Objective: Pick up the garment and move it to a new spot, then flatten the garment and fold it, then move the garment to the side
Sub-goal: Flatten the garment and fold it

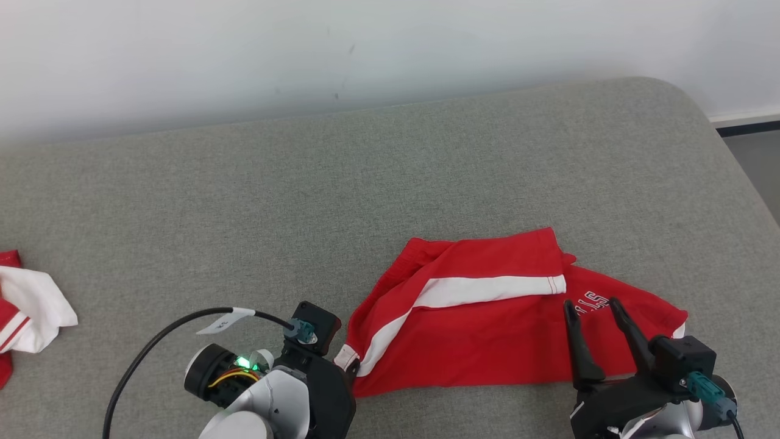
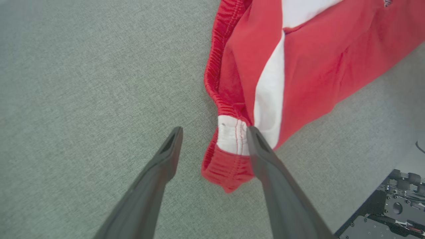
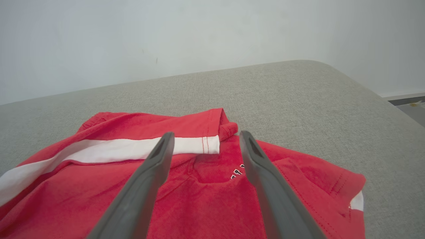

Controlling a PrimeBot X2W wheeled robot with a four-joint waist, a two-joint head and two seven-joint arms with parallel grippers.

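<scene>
Lying folded at the front of the grey tabletop (image 1: 426, 171), the red shorts (image 1: 487, 341) could get dragged askew, since the right pincer (image 1: 590, 302) and left pincer (image 2: 214, 130) both gape wide and a left finger (image 2: 262, 149) touches the waistband corner (image 2: 229, 139).

Red shorts (image 1: 487, 341) with a white side stripe lie folded on the near right of the grey cushion.

garment (image 1: 487, 329) lies near and right on the padded surface (image 1: 304, 201), another cloth (image 1: 24, 311) at the left edge; left gripper (image 2: 214, 132) at the garment's left end, right gripper (image 1: 594, 308) over its right.
</scene>
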